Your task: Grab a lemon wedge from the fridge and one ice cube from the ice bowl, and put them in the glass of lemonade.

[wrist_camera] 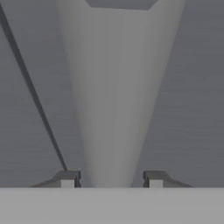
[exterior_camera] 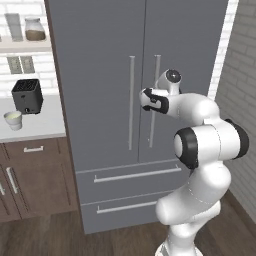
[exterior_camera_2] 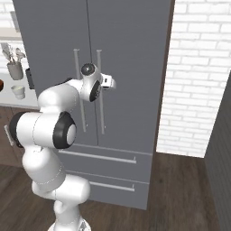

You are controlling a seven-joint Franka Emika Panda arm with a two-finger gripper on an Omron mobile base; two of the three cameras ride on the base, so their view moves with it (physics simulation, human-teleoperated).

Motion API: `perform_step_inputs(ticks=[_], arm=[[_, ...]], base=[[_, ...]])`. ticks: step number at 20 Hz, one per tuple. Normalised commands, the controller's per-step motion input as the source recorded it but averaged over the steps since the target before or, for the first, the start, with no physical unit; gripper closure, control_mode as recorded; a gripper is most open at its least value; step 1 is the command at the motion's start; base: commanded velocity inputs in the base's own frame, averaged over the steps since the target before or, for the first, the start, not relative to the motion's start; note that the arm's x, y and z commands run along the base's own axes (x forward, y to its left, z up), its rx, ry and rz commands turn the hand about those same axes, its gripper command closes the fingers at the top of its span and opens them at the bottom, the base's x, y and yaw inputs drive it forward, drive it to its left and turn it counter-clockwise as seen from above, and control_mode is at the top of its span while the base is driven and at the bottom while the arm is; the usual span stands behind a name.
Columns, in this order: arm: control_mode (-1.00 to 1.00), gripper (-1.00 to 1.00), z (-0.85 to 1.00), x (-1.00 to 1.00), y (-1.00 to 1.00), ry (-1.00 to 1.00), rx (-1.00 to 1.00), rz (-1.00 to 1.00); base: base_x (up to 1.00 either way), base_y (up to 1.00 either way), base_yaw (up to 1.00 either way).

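The fridge (exterior_camera: 100,75) is standing with both doors closed, filling the middle of the left base view and right base view. The arm is reaching toward the right door, and the gripper (wrist_camera: 111,179) is sitting at the right door's handle (exterior_camera: 154,100). In the hand view, the pale handle bar is running up between the two dark fingertips (wrist_camera: 68,178), one on each side of it. Whether the jaws are pressing on the bar or standing just clear of it, I cannot tell. To the left of the fridge, the glass of lemonade (exterior_camera: 13,120) is standing on the counter (exterior_camera: 35,131) in front of a black toaster (exterior_camera: 27,96). A grey utensil holder (exterior_camera_2: 15,71) is standing behind the glass in the right base view
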Motion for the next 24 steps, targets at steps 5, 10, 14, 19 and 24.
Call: perform_step_inputs(ticks=[5, 10, 14, 19, 24], arm=[[-1.0, 1.0, 0.0, 0.0, 0.0, 0.0, 0.0, 0.0], [-1.0, 1.0, 0.0, 0.0, -0.02, 0.0, 0.0, -0.01], [-1.0, 1.0, 0.01, 0.0, -0.53, 0.0, 0.0, -0.09], [-1.0, 1.0, 0.12, -0.04, -0.86, 0.0, 0.01, -0.1], [-1.0, 1.0, 0.29, -0.39, -0.9, 0.03, 0.06, -0.07]], base=[[0.0, 0.0, 0.0], [0.0, 0.0, 0.0], [0.0, 0.0, 0.0], [0.0, 0.0, 0.0], [0.0, 0.0, 0.0]])
